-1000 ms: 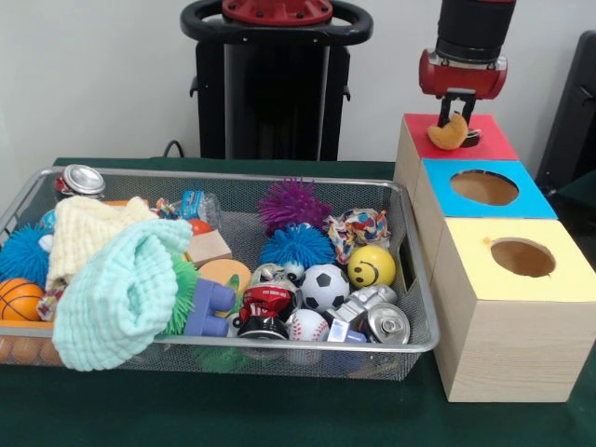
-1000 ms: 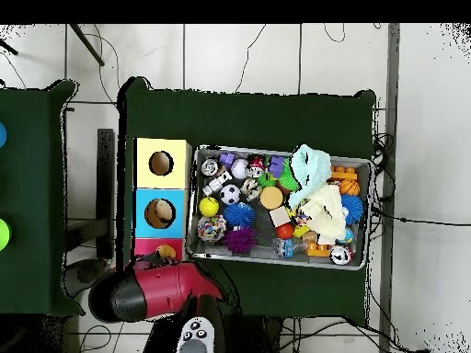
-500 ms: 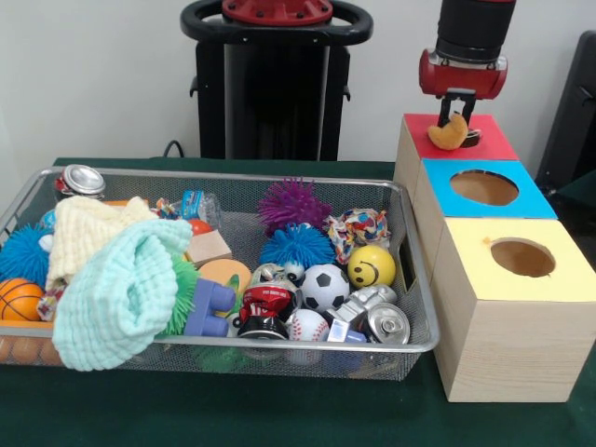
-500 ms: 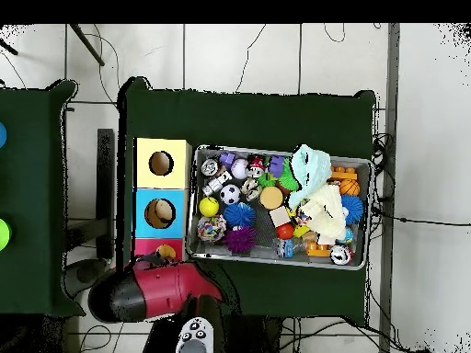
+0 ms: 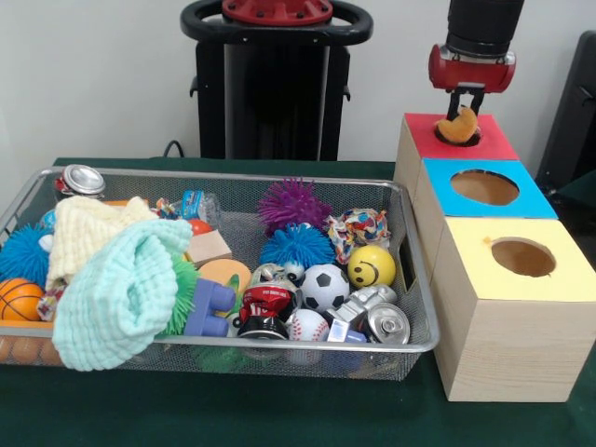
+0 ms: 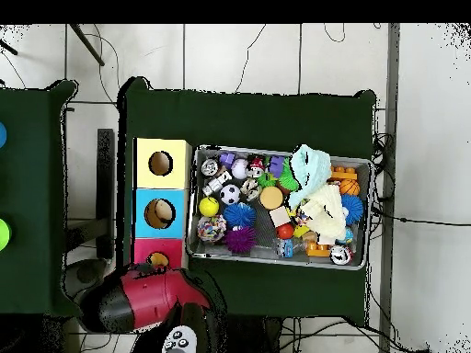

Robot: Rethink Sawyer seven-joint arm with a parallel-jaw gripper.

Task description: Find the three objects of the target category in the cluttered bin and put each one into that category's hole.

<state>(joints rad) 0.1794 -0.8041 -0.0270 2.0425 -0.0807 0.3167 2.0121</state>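
Note:
My gripper (image 5: 467, 110) hangs over the red-topped box (image 5: 428, 138) at the far right, shut on a curved orange-tan toy (image 5: 459, 127). The toy hangs right at the mouth of the red box's hole, partly covering it. Seen from overhead, the red arm (image 6: 138, 299) covers the gripper, and a bit of orange shows in the red box's hole (image 6: 158, 260). The wire bin (image 5: 233, 177) holds several toys, among them a smiley ball (image 5: 372, 265), a soccer ball (image 5: 325, 285) and a baseball (image 5: 307, 325).
A blue-topped box (image 5: 521, 200) and a yellow-topped box (image 5: 484, 270), each with a round hole, stand in a row in front of the red one. Cloths (image 5: 116, 279), spiky balls (image 5: 293, 203), cans (image 5: 386, 323) and blocks crowd the bin.
The gripper has shifted a little right with the orange toy, which is still over the red box's hole.

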